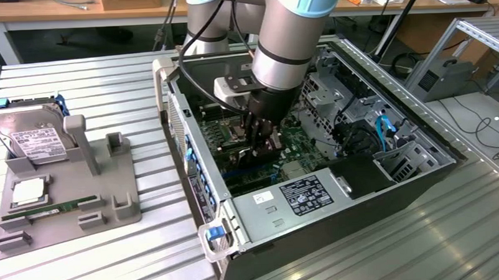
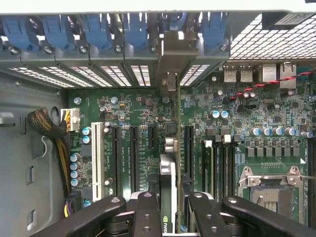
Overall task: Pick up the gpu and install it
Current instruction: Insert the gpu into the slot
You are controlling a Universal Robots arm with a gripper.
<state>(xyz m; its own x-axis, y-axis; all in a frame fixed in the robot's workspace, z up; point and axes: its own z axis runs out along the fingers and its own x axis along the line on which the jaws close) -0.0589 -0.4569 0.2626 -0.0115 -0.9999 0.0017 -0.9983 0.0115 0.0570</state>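
Note:
The gpu (image 2: pixel 168 190) stands edge-on between my fingers, a thin dark card with a green logo at its near end. Its silver bracket (image 2: pixel 171 59) reaches up to the rear slot openings of the case. It sits over the motherboard (image 2: pixel 133 113), in line with a black expansion slot (image 2: pixel 188 148); I cannot tell whether it is seated. My gripper (image 2: pixel 170 212) is shut on the gpu. From outside, the gripper (image 1: pixel 262 139) reaches down into the open computer case (image 1: pixel 318 203), with the card (image 1: pixel 267 147) dark between its fingers.
Blue slot latches (image 2: pixel 98 29) line the case's rear wall, and the CPU socket (image 2: pixel 269 190) lies beside the slots. At the exterior view's left, a grey holder (image 1: pixel 109 182) carries a silver hard drive (image 1: pixel 35 140), a processor (image 1: pixel 27 192) and a green memory stick (image 1: pixel 48 212).

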